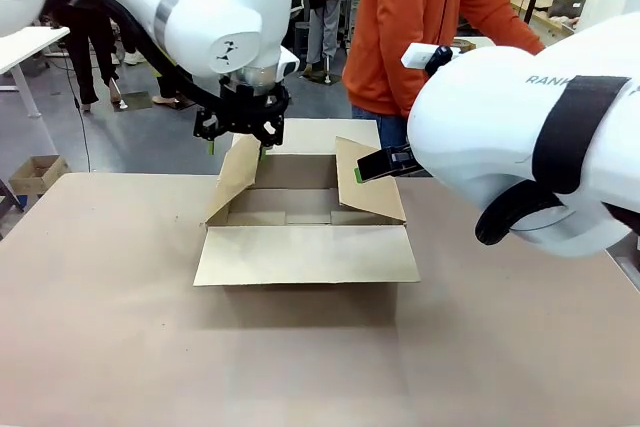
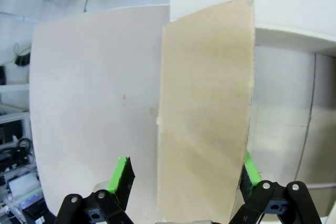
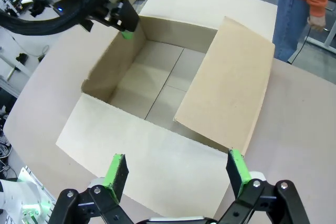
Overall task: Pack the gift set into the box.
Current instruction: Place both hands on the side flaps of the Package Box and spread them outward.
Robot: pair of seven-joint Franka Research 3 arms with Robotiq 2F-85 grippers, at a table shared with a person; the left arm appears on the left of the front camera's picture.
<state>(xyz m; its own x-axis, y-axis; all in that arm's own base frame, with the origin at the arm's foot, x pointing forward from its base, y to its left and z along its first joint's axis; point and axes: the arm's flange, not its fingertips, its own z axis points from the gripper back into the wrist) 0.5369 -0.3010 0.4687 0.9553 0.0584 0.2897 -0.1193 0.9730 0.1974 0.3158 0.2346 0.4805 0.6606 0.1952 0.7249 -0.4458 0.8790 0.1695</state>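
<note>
Box (image 1: pixel 305 255): centre of worktop (image 1: pixel 110 347), opened, interior bare. Left gripper (image 1: pixel 237 149): fingers open astride left flap (image 1: pixel 235 175). Right gripper (image 3: pixel 176 163): fingers open near right flap (image 1: pixel 372 189). Packing itself judged not yet begun

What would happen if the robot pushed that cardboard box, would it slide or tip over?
Probably slide: the box is shallow and wide, flat on the table, so tipping seems unlikely. It looks empty, so likely light. The side flaps lean at angles, so they would probably bend at their folds.
</note>
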